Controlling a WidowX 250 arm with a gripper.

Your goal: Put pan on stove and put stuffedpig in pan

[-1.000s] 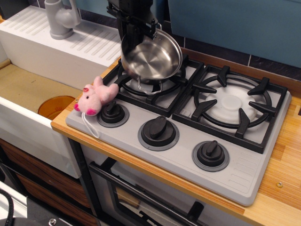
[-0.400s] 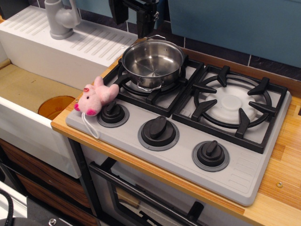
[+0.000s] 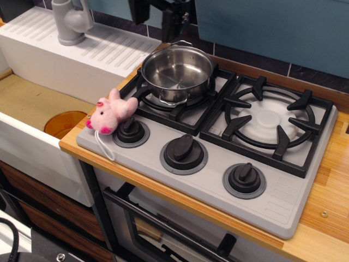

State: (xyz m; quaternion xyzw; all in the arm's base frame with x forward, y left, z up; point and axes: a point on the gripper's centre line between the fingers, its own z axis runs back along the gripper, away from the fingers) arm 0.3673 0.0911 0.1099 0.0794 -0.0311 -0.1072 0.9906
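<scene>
The shiny steel pan (image 3: 175, 72) stands upright and empty on the black grate of the left burner of the grey stove (image 3: 283, 199). The pink stuffedpig (image 3: 110, 113) lies on the stove's front left corner, against the left knob (image 3: 131, 131), with its white string trailing over the edge. My black gripper (image 3: 155, 15) hangs at the top of the view, above and behind the pan. Its jaws stand apart and hold nothing. Its upper part is cut off by the frame.
The right burner (image 3: 268, 120) with its grate is bare. Two more knobs (image 3: 184, 153) sit along the stove front. A white sink with a grey faucet (image 3: 71, 22) stands to the left, with an orange drain (image 3: 62, 124) below. A blue wall rises behind.
The pan, held tilted above the left burner a second ago, now rests flat on the grate. The gripper has let it go and risen up and back.
</scene>
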